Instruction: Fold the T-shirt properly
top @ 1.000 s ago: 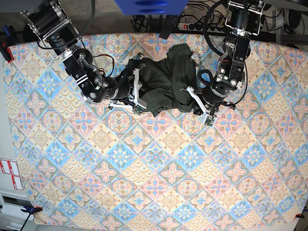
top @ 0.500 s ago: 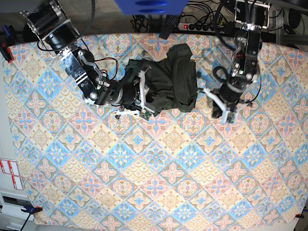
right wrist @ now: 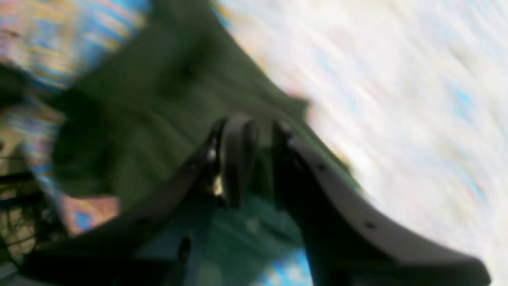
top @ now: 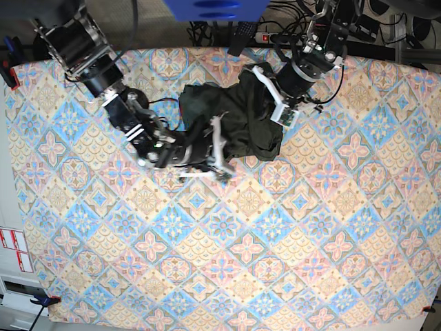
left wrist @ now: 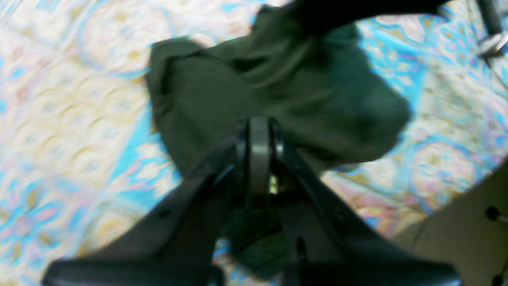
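T-shirt (top: 231, 121) bunched in heap at 12 o'clock of patterned surface (top: 289, 248). Right hand (top: 219, 148) at heap's 7 o'clock edge, fingers part open above T-shirt, holding nothing. Left hand (top: 270, 96) at heap's 2 o'clock corner, fingers pressed together, holding nothing. Wrist views blurred.

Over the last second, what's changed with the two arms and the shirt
The left gripper, shut and empty, swung from the T-shirt's near right edge up to its far right corner. The right gripper slid rightward along the shirt's near edge, its jaws part open and empty, passing above that edge. The shirt stays bunched at the far middle of the patterned cloth.
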### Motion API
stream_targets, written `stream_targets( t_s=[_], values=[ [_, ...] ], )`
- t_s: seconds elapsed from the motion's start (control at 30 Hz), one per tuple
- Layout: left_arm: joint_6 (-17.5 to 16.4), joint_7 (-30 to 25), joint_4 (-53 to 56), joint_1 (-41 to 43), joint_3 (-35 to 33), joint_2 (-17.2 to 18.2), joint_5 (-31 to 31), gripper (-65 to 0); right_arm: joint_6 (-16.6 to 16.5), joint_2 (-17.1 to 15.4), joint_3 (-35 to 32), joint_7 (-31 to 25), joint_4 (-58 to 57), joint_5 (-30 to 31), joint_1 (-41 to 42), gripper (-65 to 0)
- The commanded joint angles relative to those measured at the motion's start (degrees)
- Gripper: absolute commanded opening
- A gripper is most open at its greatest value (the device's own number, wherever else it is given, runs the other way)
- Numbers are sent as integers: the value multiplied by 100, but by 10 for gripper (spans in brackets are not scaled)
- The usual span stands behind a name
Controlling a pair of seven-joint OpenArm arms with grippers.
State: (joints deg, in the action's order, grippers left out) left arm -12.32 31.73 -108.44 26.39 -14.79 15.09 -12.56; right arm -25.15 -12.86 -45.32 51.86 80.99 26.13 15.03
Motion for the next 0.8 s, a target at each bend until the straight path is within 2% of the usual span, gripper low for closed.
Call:
stream_targets(
  t_s=[0.0,0.07,0.27,0.43,0.53,0.67,0.77],
  values=[
    [5,-91,-17,-6,-64,-10,-32,-650,-13,-2,-35,-109,-24,64,181,-533],
    [14,-91,123,-15,-126,-28,-41,-650,-13,42,-193,-117,-209,64,313,-533],
    [14,-91,941,-349,-187,-107,-32,-650,-13,640,-492,-126,-745,-42,594,-533],
    [14,-91,1178,-384,-161,-63,-32,-650,-13,772,-466,-126,-1492,-1193,664,-533],
    [14,-91,1187,-358,-161,113,-32,-650,-13,895,-466,-188,-1765,-1817,673,-533],
    [14,-91,1178,-349,-152,218,-32,-650,-13,921,-457,-504,-2073,-2178,682,-533],
    [14,-91,1178,-349,-152,341,-50,-650,-13,921,-448,-724,-2266,-2187,805,-533]
  ],
)
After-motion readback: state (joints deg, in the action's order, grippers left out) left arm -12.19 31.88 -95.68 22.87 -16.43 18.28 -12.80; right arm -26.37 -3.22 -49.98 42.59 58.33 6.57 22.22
